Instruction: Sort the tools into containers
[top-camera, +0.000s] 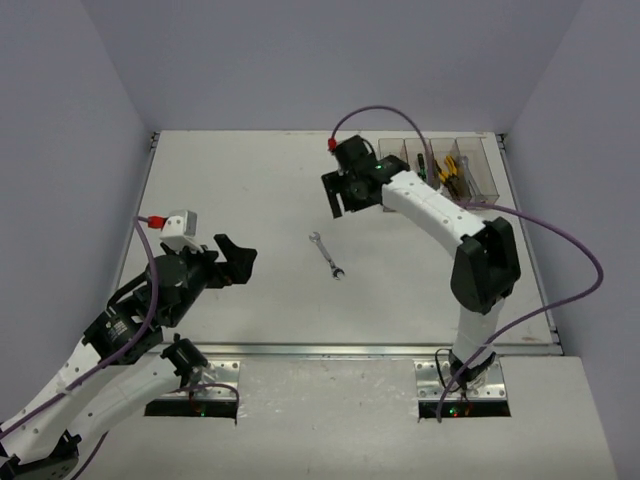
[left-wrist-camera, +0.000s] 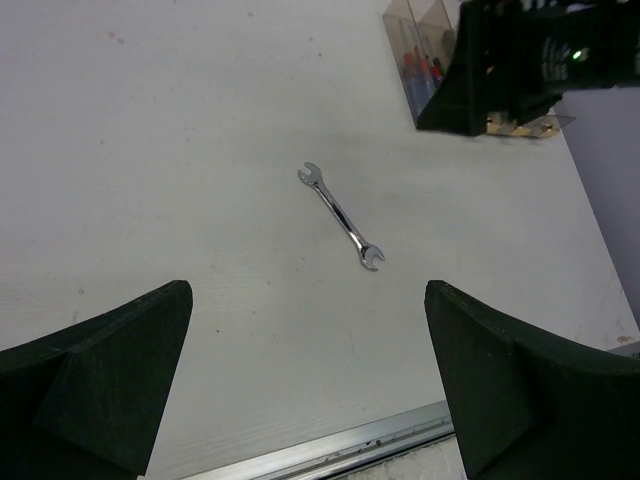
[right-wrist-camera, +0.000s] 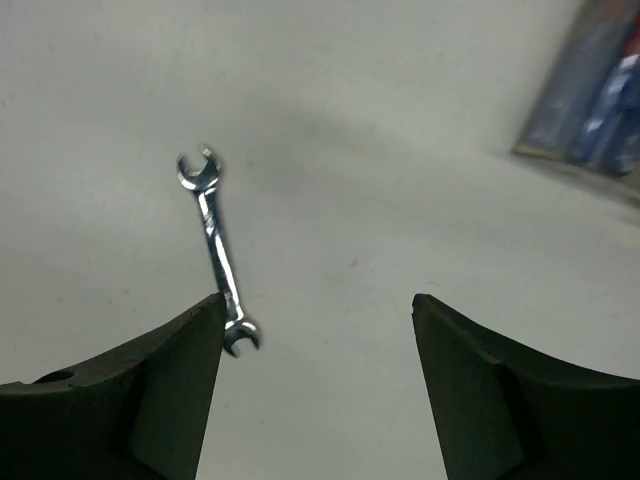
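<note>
My right gripper (right-wrist-camera: 318, 305) hangs empty with jaws apart, and the silver wrench (right-wrist-camera: 218, 250) lies flat on the table (top-camera: 230, 200) beside one finger, not between the two, so closing here would catch only air, well above it; my left gripper (left-wrist-camera: 308, 295) gapes too.

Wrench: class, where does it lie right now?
In the top view the wrench lies flat on the table, between the left gripper and right gripper, touching neither.
</note>
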